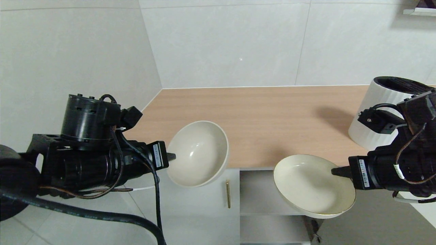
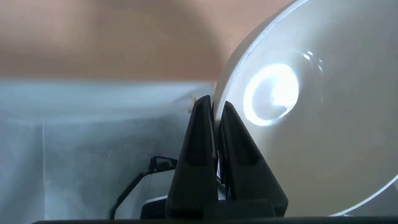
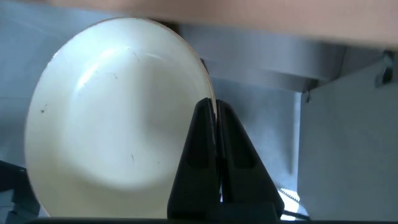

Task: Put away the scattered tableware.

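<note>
My left gripper (image 1: 171,156) is shut on the rim of a cream bowl (image 1: 199,153), held in the air at the front edge of the wooden counter (image 1: 259,115). In the left wrist view the bowl (image 2: 311,106) is tilted, its rim pinched in my left gripper (image 2: 215,109). My right gripper (image 1: 335,171) is shut on the edge of a shallow cream plate (image 1: 311,185), held tilted below the counter edge in front of the open cabinet (image 1: 259,192). The right wrist view has the plate (image 3: 118,112) clamped in my right gripper (image 3: 215,107).
A white ribbed container (image 1: 381,112) with a dark opening stands on the counter at the right. Below the counter is a grey cabinet door (image 1: 201,211) with a brass handle (image 1: 228,194). Tiled walls rise behind and to the left.
</note>
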You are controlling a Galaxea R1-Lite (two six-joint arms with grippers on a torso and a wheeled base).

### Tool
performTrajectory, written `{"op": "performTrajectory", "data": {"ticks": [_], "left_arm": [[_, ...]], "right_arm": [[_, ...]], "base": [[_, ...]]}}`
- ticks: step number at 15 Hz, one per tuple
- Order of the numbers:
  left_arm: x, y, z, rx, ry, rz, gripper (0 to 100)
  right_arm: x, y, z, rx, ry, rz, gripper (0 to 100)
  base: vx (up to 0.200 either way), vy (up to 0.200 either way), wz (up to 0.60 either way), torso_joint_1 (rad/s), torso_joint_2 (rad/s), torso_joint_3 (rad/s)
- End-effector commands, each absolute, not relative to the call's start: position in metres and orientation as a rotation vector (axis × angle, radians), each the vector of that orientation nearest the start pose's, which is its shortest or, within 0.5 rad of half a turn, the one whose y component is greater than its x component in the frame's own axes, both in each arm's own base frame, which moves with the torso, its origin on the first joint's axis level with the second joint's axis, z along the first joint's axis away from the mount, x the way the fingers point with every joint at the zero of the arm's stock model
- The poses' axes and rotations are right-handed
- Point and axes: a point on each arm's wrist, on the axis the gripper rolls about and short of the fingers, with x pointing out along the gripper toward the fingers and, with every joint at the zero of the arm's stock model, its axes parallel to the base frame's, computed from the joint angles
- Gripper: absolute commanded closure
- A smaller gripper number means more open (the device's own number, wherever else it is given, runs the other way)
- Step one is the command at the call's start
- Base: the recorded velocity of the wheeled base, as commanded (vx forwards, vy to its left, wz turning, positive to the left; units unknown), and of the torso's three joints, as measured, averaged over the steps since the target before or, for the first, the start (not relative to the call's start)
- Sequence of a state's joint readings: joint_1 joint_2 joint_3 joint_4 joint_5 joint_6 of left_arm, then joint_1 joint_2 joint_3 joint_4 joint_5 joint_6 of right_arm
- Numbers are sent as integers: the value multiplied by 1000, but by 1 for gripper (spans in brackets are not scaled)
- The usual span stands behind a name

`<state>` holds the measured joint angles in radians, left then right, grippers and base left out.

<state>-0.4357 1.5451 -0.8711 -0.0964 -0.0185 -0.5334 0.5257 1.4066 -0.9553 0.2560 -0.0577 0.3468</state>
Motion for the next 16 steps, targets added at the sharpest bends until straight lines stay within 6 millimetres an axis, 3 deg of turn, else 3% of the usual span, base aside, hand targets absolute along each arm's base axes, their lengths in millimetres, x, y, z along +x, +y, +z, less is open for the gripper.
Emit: {"op": "performTrajectory", "data": {"ticks": [1, 12, 16], "left_arm": [[238, -111, 193, -390, 671, -277, 100], [237, -112, 191, -383, 680, -278, 100], [235, -111, 188, -344, 682, -288, 100]], "right_arm": [[190, 109, 219, 121, 752, 322, 100], [199, 113, 207, 111, 781, 308, 100], [199, 113, 205, 107, 786, 307, 100]], "base": [[0, 0, 0, 0, 0, 0], [0, 0, 0, -3, 6, 4], [0, 0, 0, -160, 389, 216]]}}
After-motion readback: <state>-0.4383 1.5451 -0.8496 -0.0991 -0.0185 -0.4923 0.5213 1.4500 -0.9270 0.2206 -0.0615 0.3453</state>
